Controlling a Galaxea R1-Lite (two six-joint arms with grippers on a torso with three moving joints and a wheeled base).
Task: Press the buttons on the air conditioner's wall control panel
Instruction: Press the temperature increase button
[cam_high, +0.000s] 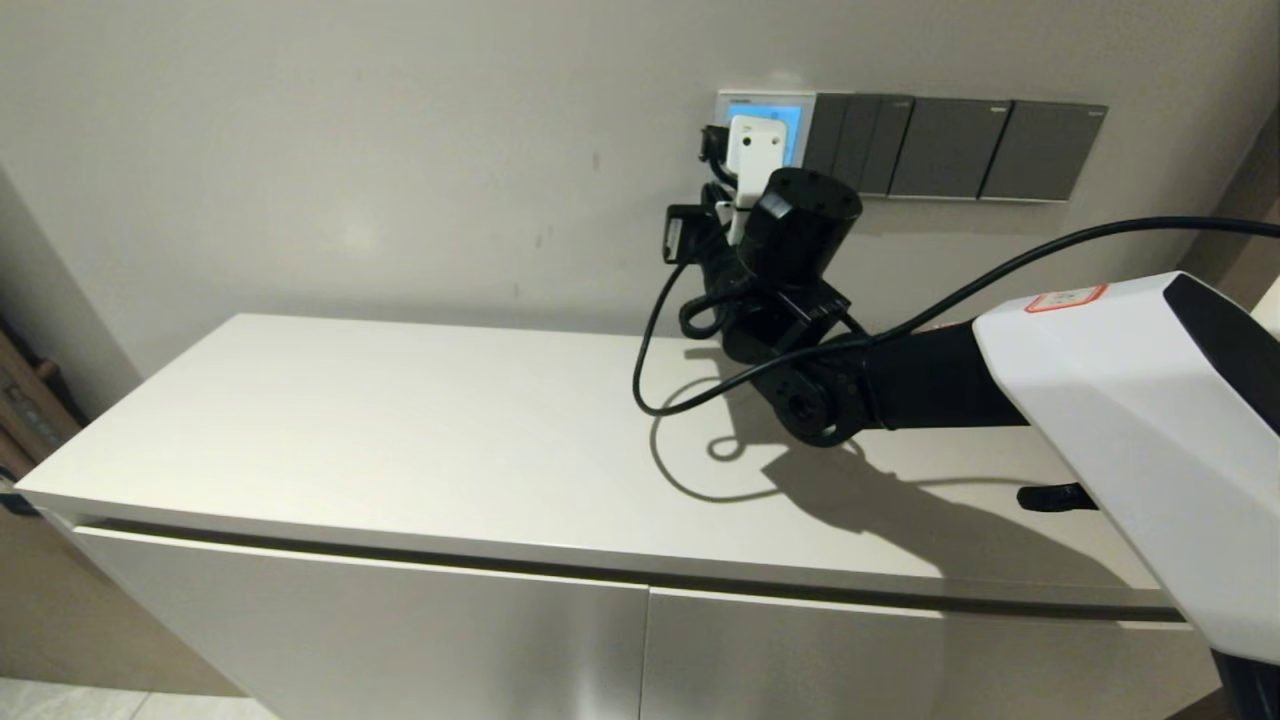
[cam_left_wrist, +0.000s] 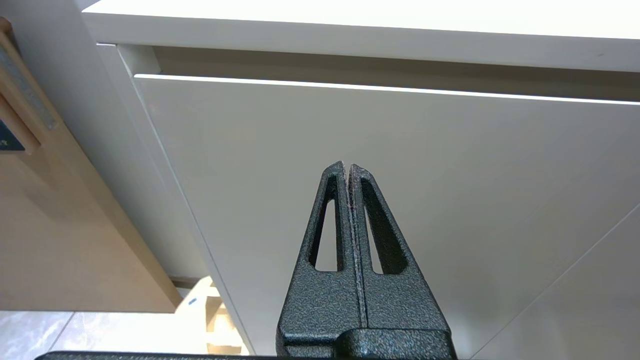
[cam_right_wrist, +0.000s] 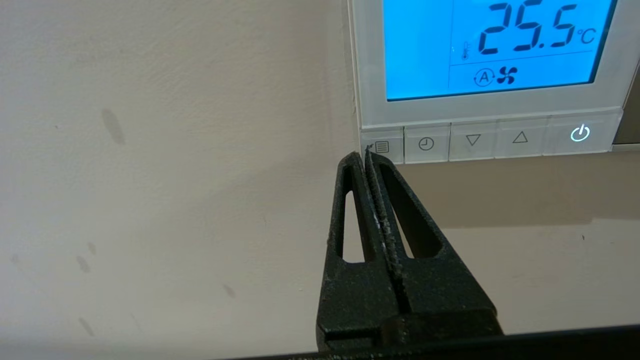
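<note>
On the wall above the back edge of the white desk (cam_high: 420, 420), the head view shows the air conditioner's wall control panel (cam_high: 765, 105), a small white square with a lit blue screen, set just beside a row of dark grey switch plates (cam_high: 960, 148). The right arm reaches across the desk toward the panel, and its wrist housing covers the panel's lower part, so the right gripper (cam_high: 712, 148) shows only as dark parts at the panel's lower corner farthest from the switch plates. A black cable (cam_high: 650, 340) loops from the arm down over the desk.

From the left wrist view, the left gripper (cam_left_wrist: 348, 167) hangs low in front of the desk's white cabinet door (cam_left_wrist: 380, 200), well apart from the panel, with its jaws pressed together and nothing between them.

From the right wrist view, the panel's screen (cam_right_wrist: 495, 45) glows blue and reads 25.5 °C above a fan symbol. Along the panel's bottom edge runs the row of buttons (cam_right_wrist: 472, 141): menu, clock, down arrow, up arrow and a lit power symbol. The right gripper (cam_right_wrist: 367, 154) has its jaws pressed together, holding nothing, and their tips sit at the bottom corner of the menu button (cam_right_wrist: 382, 146), the end button farthest from the power symbol; whether they touch it I cannot tell
</note>
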